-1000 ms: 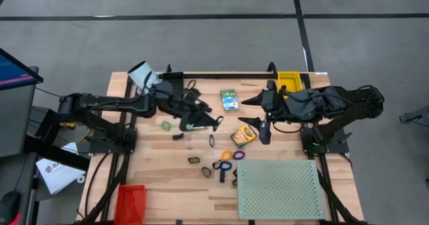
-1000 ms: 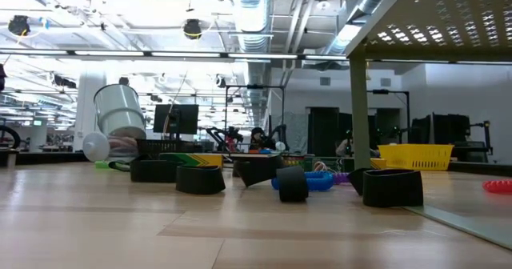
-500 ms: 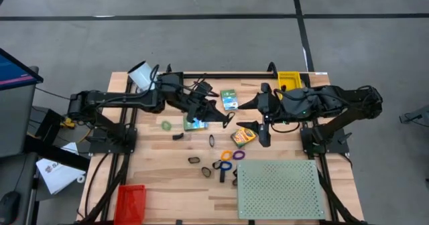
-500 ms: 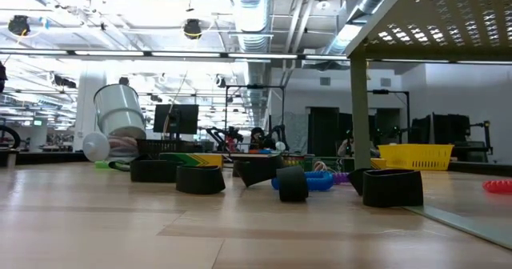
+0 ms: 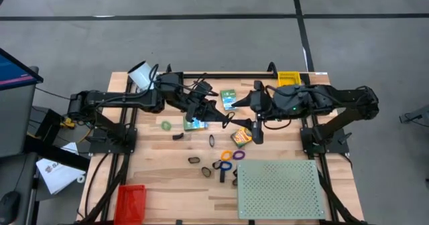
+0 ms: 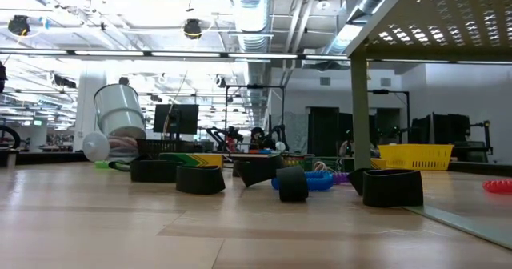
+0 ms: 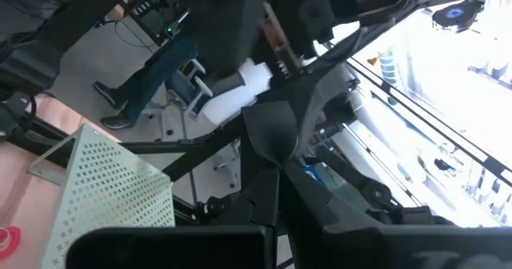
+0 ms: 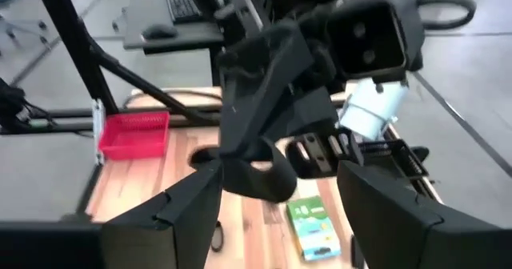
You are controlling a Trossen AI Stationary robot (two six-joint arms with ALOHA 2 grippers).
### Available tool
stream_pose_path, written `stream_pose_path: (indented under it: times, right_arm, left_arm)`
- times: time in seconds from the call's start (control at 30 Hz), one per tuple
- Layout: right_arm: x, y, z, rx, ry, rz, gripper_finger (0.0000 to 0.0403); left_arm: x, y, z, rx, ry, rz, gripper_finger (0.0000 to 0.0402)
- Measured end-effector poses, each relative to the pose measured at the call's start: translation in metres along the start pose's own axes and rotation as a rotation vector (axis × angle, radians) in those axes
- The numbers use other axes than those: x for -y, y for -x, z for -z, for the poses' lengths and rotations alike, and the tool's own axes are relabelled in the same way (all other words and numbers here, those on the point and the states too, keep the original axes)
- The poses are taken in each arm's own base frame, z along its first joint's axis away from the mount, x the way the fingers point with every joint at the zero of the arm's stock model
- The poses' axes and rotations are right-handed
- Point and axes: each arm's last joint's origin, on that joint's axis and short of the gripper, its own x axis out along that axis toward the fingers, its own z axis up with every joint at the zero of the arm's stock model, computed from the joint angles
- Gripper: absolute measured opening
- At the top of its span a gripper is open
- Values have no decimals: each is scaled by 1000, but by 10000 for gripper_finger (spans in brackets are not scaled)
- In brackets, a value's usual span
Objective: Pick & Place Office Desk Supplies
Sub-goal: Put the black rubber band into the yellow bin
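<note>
My left gripper [image 5: 221,117] hangs above the table's middle, shut on a black clip [image 8: 254,181]. My right gripper [image 5: 245,120] faces it, open. Its two fingers [image 8: 172,209] stand on either side of the clip without touching it. On the wood lie one green box [image 5: 194,124] under the left arm and another [image 5: 229,99] farther back. There is also the yellow-orange crayon box [image 5: 242,136]. Several black clips [image 5: 194,159], a green ring [image 5: 165,125] and orange [image 5: 226,155], purple [image 5: 238,155] and blue [image 5: 224,165] rings lie nearby. Neither gripper shows in the low view. My left gripper pinches the black clip by its upper part [image 8: 260,163] between its two shut fingers, coming roughly level from the table's left. The clip is lifted clear of the table and curves out below the fingertips. How far back it reaches does not show.
The pale green perforated board [image 5: 280,188] fills the near right corner. A red basket [image 5: 131,201] stands near left, a yellow basket [image 5: 289,79] far right and a white cylinder [image 5: 141,73] far left. Bare wood shows on the near left.
My left gripper has risen a little, already high above the table, and gone toward the table's right, rolling somewhat, then kept still. My right gripper has gone toward the table's left, closer to the left gripper, and its fingers now flank the held clip.
</note>
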Motion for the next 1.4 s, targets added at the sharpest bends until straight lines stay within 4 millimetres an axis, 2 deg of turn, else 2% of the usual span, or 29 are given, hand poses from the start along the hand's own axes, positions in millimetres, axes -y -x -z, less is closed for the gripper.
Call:
stream_pose_path:
  times: [0.2,0.37,0.7,0.87,0.97,1.17,1.3,1.4]
  right_arm:
    - [1,-4,-2,14,11,-12,207]
    - [1,-8,-1,1,10,-39,161]
    - [3,-8,3,-36,17,-30,16]
    - [4,-8,3,-35,1,-7,8]
    - [5,-5,3,-32,-2,15,6]
    - [8,3,2,-30,-41,32,3]
    - [13,4,9,-98,-91,52,2]
    - [23,3,14,-152,-139,113,2]
  left_arm:
    - [0,0,0,2,0,-1,0]
    - [0,0,0,2,0,-3,0]
    - [0,0,0,-9,-3,5,1]
    - [0,0,1,-12,-34,0,11]
    - [-2,1,0,-27,-44,2,40]
    - [-3,7,6,-132,-70,-37,131]
    - [7,15,12,-187,-126,-53,178]
    - [18,24,17,-225,-170,-68,194]
